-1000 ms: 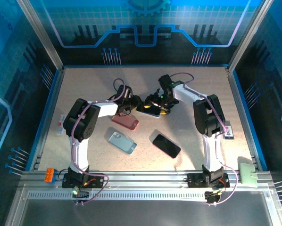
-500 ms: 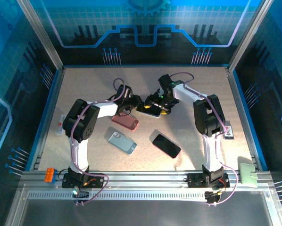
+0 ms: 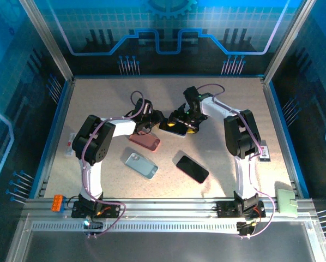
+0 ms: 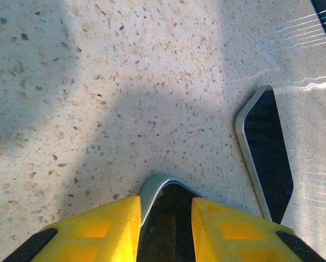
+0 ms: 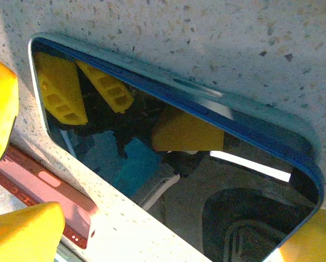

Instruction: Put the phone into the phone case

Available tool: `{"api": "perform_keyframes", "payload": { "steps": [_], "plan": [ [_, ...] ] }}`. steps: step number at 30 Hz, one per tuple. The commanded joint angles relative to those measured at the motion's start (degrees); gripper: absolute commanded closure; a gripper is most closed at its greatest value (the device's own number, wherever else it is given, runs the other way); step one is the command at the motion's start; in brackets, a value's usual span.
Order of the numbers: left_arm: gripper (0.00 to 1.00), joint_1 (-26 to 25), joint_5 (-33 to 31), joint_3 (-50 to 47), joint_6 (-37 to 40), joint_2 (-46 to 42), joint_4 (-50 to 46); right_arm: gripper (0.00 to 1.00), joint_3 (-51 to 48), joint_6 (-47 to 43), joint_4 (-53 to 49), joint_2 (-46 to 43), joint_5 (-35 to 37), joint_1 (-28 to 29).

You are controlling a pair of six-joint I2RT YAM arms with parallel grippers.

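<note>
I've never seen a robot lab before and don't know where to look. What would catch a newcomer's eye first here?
Probably the left end effector and right end effector, nose to nose either side of a dark-screened phone mid-table. Nearer the bases lie a pink phone case, a pale blue phone case and a black phone. Bright yellow fingers stand out in the left wrist view.
</note>
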Motion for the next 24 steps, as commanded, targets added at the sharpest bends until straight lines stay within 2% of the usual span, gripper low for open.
{"api": "perform_keyframes", "payload": {
  "steps": [1,18,22,24],
  "plan": [
    [0.69,-0.29,0.85,-1.16,-0.22,-2.32,1.14,0.02,1.67,-0.55,-3.35,-2.47,0.95,-0.37],
    [0.69,-0.30,0.93,-1.64,-0.10,-3.32,0.68,0.04,-1.39,-0.19,-2.13,-6.72,2.07,-0.76],
    [0.69,-0.41,1.00,-1.48,0.28,-4.23,-0.48,0.11,-5.21,-0.64,0.56,-10.07,1.71,-1.20],
    [0.70,-0.60,0.92,-1.07,0.67,-4.60,-1.48,0.24,-7.89,-1.28,2.83,-12.05,1.42,-1.48]
  ]
}}
